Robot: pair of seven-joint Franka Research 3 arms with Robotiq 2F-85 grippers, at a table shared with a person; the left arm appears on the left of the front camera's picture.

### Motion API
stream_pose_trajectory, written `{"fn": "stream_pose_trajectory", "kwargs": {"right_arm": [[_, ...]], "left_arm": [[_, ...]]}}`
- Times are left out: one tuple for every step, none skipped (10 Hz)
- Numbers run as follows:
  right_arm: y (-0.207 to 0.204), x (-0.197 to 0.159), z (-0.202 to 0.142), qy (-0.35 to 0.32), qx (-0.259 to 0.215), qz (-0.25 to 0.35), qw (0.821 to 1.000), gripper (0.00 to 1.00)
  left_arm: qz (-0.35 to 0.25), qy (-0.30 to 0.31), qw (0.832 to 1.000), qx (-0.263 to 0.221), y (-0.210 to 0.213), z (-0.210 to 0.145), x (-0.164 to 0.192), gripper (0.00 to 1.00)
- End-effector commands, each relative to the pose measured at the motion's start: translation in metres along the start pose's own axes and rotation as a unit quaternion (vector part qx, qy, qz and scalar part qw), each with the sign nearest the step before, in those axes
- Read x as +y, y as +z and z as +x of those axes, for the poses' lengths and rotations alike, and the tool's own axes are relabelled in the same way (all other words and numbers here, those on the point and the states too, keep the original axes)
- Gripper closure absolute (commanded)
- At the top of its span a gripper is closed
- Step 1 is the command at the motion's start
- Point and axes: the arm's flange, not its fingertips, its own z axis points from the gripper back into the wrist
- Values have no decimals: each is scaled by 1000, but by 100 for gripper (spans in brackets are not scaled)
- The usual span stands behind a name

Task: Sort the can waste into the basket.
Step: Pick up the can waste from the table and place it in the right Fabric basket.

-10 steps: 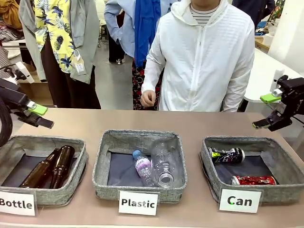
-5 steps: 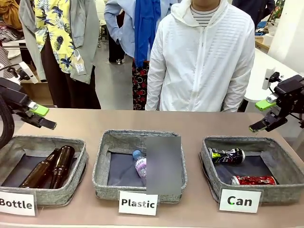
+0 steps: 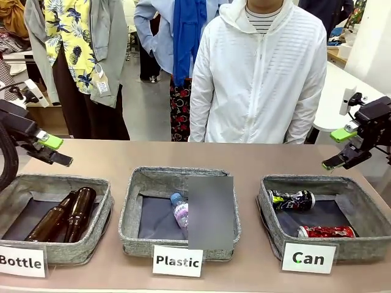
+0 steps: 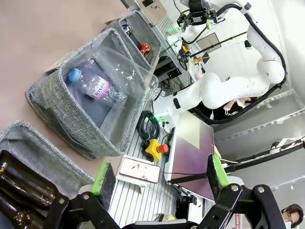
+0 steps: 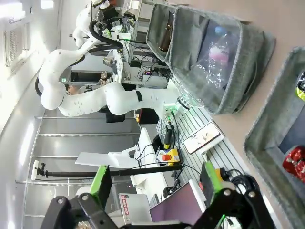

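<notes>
Already both cans, black-and-silver can [image 3: 292, 199] and red can [image 3: 326, 232], are seen lying inside the "Can" basket [image 3: 267, 210]; left hand [image 3: 50, 150] and right hand [image 3: 343, 146] are held spread and empty above the bench [image 3: 122, 160]; little risk judged, except the basket rim being clipped if the right hand drops

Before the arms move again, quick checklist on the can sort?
1. Red can in the Can basket: ok.
2. Black can in the same basket: ok.
3. Left gripper open, holding nothing: ok.
4. Right gripper open, holding nothing, above the basket's far right corner: ok.
5. Cans mixed in with the brown bottles: none seen, ok.
6. Cans in the Plastic basket: none seen, ok.
</notes>
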Motion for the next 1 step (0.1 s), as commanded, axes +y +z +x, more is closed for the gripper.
{"fn": "stream_pose_trajectory", "kwargs": {"right_arm": [[1,0,-1,10,0,-7,1000,0]], "left_arm": [[-2,-1,1000,3,1,-1,-3,0]]}}
